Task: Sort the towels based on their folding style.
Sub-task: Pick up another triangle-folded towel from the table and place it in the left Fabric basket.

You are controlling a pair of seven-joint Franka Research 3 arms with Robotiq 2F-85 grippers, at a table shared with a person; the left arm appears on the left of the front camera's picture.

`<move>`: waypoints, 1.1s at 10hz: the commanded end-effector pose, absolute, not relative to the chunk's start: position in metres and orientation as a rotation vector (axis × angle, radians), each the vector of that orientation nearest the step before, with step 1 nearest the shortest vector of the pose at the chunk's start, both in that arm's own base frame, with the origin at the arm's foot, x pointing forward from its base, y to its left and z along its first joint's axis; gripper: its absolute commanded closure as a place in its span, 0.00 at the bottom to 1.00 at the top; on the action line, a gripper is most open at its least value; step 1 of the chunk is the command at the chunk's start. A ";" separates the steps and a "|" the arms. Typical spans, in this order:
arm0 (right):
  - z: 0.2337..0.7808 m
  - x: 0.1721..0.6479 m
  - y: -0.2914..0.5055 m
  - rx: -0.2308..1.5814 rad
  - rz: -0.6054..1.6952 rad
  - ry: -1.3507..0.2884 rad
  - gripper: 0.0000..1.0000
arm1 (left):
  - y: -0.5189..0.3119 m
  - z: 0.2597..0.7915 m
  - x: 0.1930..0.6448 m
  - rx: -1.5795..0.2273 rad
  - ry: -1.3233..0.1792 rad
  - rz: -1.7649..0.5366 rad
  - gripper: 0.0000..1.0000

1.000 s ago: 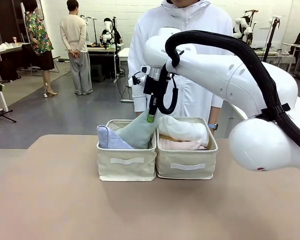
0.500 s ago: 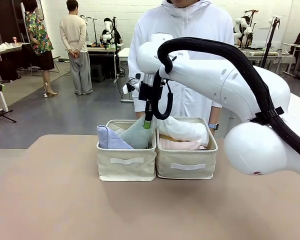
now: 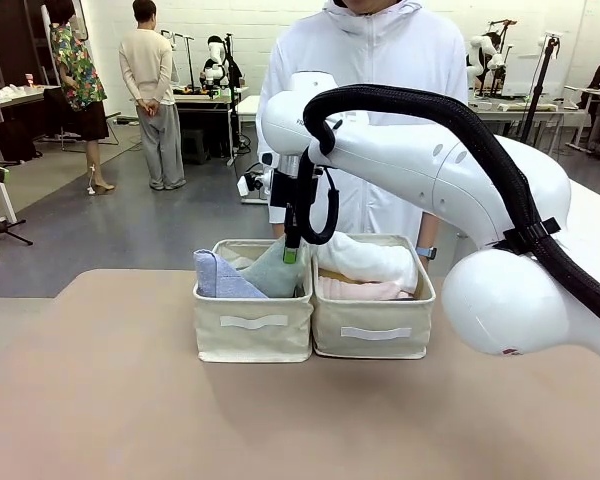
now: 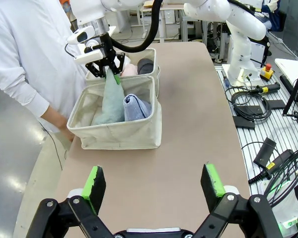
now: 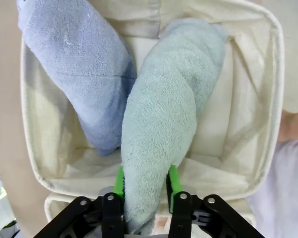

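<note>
- The sage-green terry towel folded into a cone (image 5: 159, 124) stands tip-up in the left beige fabric bin (image 3: 252, 330), its wide end down inside and its narrow end between the pads of the right tool (image 5: 145, 184).
- It leans against the lavender-blue terry cone towel (image 5: 77, 69), which lies slanted across the same bin; the two touch along one side.
- The right tool's green pads sit on either side of the green cone's tip, touching the cloth. Whether they grip it or are letting it go I cannot tell.
- The step in hand looks like the release of this cone into the cone bin (a judgement from how low the towel sits).
- To do it well, the pads should spread fully before the arm rises, or terry loops may catch on a pad and drag the cone back out.
- A straight upward lift suits best, since a sideways pull could tip the cone onto the bin's rim or unfold it.
- The right beige fabric bin (image 3: 373, 325), touching the left one, holds a white rolled terry towel (image 3: 368, 258) over a pink rolled terry towel (image 3: 358, 290); a dark grey roll (image 4: 145, 65) shows in the left wrist view.
- The left tool (image 4: 154, 182) hovers over the beige table (image 3: 100, 400), jaws spread wide and empty, well apart from the bins.
- A person in a white coat (image 3: 380, 110) stands just behind the bins.
</note>
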State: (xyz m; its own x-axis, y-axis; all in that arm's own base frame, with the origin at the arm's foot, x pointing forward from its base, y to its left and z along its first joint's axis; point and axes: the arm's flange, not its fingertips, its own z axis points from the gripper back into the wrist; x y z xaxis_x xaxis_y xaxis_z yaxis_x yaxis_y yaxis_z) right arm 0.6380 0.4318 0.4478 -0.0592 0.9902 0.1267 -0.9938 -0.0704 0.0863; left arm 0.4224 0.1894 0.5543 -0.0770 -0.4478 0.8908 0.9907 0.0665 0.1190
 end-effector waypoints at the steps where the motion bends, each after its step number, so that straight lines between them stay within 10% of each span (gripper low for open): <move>1: 0.450 0.647 0.437 0.144 1.651 -0.047 0.00 | 0.190 0.556 0.423 -0.745 -0.995 -1.397 0.00; 11: 0.506 0.613 0.371 0.104 1.524 -0.024 0.00 | 0.190 0.556 0.423 -0.745 -0.995 -1.397 0.00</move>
